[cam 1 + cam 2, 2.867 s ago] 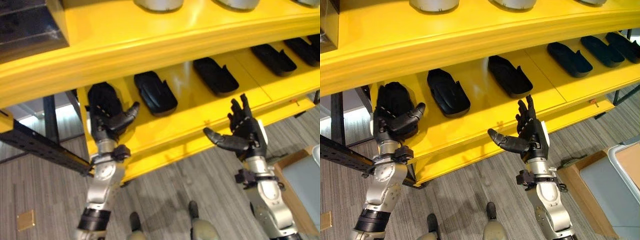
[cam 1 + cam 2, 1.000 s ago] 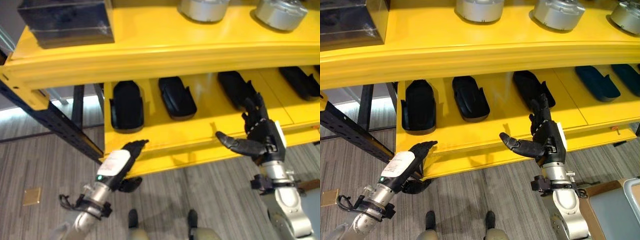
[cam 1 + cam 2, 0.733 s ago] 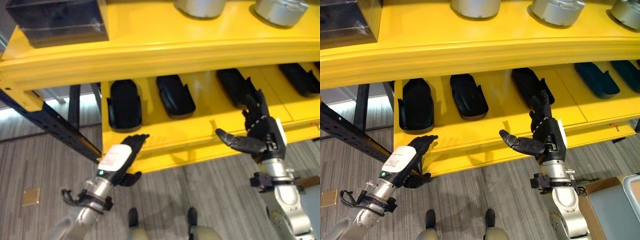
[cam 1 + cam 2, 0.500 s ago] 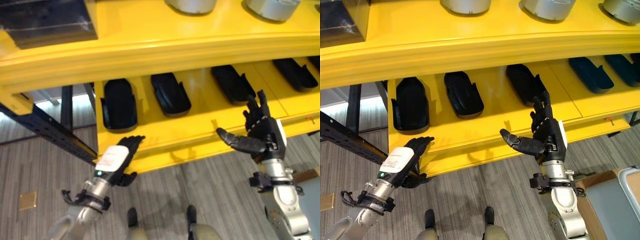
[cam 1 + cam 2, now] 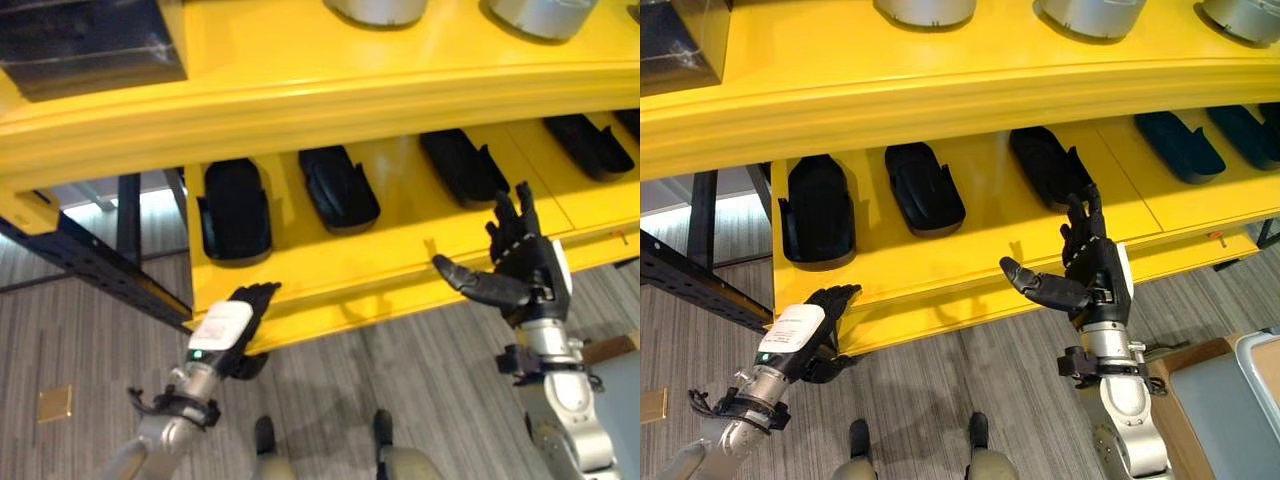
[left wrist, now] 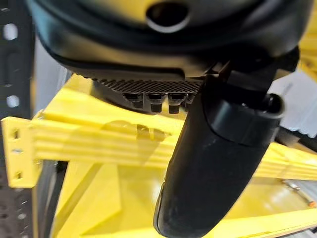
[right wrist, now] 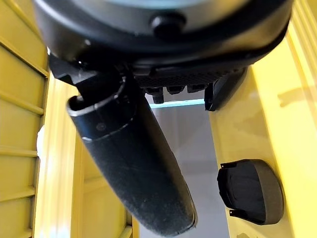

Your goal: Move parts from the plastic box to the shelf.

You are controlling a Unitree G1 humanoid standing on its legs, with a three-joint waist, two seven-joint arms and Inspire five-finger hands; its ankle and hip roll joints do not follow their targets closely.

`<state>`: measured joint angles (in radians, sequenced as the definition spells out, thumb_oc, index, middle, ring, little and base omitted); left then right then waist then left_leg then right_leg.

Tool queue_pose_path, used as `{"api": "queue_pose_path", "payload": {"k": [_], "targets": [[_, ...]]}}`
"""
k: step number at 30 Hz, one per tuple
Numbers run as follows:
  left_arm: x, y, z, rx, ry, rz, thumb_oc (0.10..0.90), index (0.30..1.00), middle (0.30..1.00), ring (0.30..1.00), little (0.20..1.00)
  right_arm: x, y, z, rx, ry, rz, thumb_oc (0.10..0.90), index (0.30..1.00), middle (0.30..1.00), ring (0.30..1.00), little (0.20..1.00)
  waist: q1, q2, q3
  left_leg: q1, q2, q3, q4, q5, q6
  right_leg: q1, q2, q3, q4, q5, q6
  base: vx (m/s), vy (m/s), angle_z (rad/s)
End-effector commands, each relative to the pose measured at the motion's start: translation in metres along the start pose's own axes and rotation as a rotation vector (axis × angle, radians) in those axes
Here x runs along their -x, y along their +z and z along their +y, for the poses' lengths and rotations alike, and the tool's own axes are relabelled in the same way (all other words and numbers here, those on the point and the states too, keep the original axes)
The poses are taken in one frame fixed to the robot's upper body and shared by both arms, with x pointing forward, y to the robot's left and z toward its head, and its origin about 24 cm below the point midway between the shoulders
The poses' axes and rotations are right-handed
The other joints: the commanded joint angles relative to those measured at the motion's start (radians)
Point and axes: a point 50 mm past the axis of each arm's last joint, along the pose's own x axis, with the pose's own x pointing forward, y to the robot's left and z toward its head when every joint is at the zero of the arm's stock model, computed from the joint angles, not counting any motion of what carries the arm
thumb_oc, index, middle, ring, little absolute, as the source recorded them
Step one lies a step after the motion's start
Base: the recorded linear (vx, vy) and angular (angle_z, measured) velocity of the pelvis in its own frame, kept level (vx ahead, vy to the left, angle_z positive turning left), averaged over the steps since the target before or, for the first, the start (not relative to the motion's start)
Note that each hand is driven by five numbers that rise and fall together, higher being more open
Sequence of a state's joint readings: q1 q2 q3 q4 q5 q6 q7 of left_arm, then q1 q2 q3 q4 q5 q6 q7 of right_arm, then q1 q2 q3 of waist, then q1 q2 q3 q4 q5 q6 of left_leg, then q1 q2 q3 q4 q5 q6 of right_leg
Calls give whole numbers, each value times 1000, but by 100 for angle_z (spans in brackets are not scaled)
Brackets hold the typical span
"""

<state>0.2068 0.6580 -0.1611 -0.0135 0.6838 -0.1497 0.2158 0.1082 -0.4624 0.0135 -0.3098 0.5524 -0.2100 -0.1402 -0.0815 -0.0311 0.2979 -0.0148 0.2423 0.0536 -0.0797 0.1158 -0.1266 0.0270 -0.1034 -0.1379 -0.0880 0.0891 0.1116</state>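
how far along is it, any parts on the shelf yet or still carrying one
Done: black parts already lie in a row on the yellow shelf, the leftmost part at its left end. In hand: nothing; the left hand and right hand are open and empty. Left: fetching any further parts.

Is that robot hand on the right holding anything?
No, it is open and empty: the right robot hand has straight fingers and thumb spread before the yellow shelf.

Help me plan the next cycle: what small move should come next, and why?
Probably turn away from the shelf to fetch another part: left hand and right hand are open and hold nothing, and black parts already lie on its lower level.
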Motion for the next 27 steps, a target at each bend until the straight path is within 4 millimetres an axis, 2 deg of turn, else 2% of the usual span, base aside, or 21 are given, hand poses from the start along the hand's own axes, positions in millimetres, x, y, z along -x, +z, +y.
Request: {"api": "queue_pose_path", "payload": {"k": [1,17,22,27], "targets": [[-17,-1,31,-44,193,-24,900,1000,1000,1000,1000,-17,56,4,18,31,-327,900,1000,1000,1000,1000,-25,-19,-36,49,17,29,-8,27,4,-47,57,-8,167,-94,-57,0,0,0],[-18,-31,10,-16,137,184,900,1000,1000,1000,1000,-17,53,4,-1,40,-305,900,1000,1000,1000,1000,-32,-25,-37,47,21,38,-8,26,1,-51,57,-2,158,-85,-57,0,0,0],[-22,-34,10,-24,145,212,900,1000,1000,1000,1000,-18,53,6,-7,46,-301,900,1000,1000,1000,1000,-34,-28,-36,45,21,40,-8,27,-1,-55,58,0,156,-82,-56,2,2,-1],[-34,-37,2,-19,122,252,900,1000,1000,1000,1000,-18,50,9,-20,56,-287,900,1000,1000,1000,1000,-42,-34,-37,43,23,48,-8,29,-1,-65,59,6,159,-79,-57,10,6,-5]]}}
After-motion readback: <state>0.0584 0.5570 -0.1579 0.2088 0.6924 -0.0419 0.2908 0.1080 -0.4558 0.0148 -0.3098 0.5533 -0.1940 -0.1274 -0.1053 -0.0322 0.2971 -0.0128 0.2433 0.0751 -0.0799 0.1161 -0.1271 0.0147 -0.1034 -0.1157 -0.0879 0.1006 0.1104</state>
